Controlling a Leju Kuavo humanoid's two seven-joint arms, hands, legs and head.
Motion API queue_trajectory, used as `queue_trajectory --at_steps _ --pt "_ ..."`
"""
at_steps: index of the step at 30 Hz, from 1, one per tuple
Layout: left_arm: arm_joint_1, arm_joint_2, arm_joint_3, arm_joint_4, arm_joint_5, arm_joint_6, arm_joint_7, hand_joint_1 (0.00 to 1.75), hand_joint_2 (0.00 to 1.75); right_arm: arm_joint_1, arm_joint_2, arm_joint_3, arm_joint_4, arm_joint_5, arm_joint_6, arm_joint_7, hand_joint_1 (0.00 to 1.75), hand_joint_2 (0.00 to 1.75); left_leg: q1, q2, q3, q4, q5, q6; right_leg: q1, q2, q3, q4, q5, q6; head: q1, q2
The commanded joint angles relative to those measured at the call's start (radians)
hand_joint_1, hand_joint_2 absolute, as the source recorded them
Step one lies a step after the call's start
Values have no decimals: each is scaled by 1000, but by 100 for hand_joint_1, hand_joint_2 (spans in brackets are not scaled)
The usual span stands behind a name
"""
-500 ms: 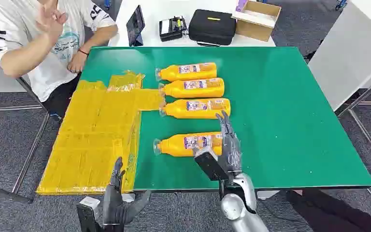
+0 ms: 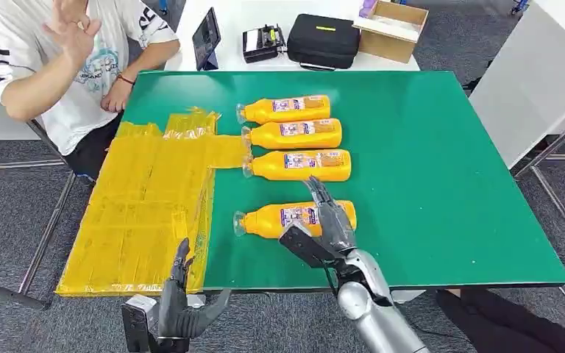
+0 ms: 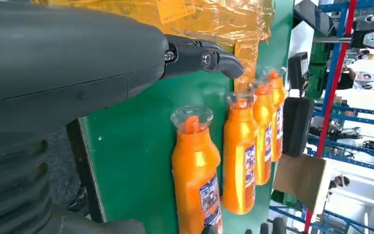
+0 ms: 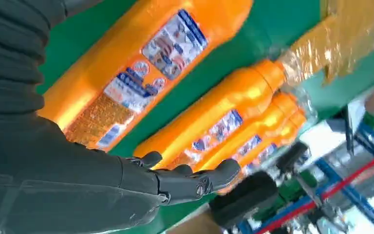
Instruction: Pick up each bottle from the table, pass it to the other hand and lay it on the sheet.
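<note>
Right hand (image 2: 329, 224) lower now, fingers (image 2: 319, 193) over nearest bottle (image 2: 279, 218)

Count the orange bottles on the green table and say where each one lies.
4, all lying on their sides. Three sit in a close row: far bottle, second bottle, third bottle. The near bottle lies apart, under the right hand. None appears hidden.

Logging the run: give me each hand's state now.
Left hand: open, holding nothing, low at the table's near edge.
Right hand: open, fingers spread over the nearest bottle, not gripping it.
</note>
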Motion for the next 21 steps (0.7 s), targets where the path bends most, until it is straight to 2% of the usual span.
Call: queue_trajectory --at_steps 1,13,14,21 --pt "-58 -18 41 110 -19 -18 7 0 175 -176 -51 161 207 10 60 31 0 175 1 4 6 -1 -2 0 2 3 5 -2 0 -3 0 0" --pt "-82 -21 54 159 -25 -25 7 0 175 -295 -88 278 306 15 134 62 0 175 1 4 6 0 -2 1 2 2 6 -1 -1 -4 0 0" --pt "-83 -21 55 162 -26 -26 7 0 175 -303 -92 286 315 13 141 62 0 175 0 2 3 0 0 1 1 0 3 -1 0 -2 0 0" --pt "-94 -21 56 174 -26 -29 7 0 175 -336 -100 331 355 3 175 58 0 175 1 3 5 0 -1 1 2 1 5 -1 -1 -3 0 0"
